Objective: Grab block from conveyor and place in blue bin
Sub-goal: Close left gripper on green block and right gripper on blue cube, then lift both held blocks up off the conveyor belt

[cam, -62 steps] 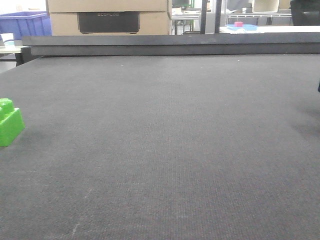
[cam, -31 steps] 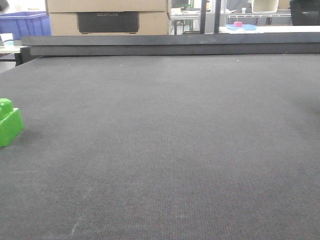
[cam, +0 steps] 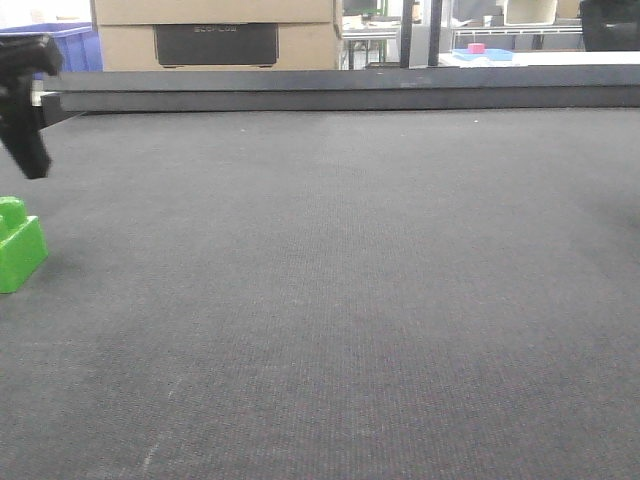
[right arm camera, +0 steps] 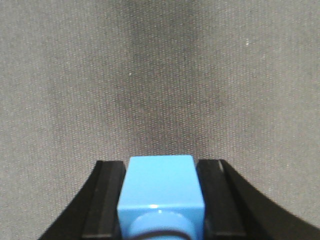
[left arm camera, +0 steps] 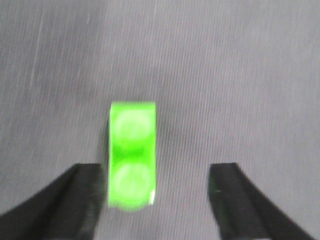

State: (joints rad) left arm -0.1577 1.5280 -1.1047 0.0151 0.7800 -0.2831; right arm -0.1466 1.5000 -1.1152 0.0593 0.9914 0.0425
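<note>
**Left gripper over the block, jaws apart**

Left gripper [left arm camera: 157, 171]: jaws spread wide, gripping nothing. The block [left arm camera: 132, 155] lies between the fingers on the conveyor [left arm camera: 240, 75], studs up. It sits close against the finger at the wrist view's left and well clear of the other. Blur hides whether it touches.

Right gripper [right arm camera: 161, 202]: clamped on a light blue brick [right arm camera: 160, 180], over the belt.

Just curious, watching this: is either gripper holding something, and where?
The right gripper pinches a light blue block by its sides. The left gripper is open over the green block, holding nothing.
</note>
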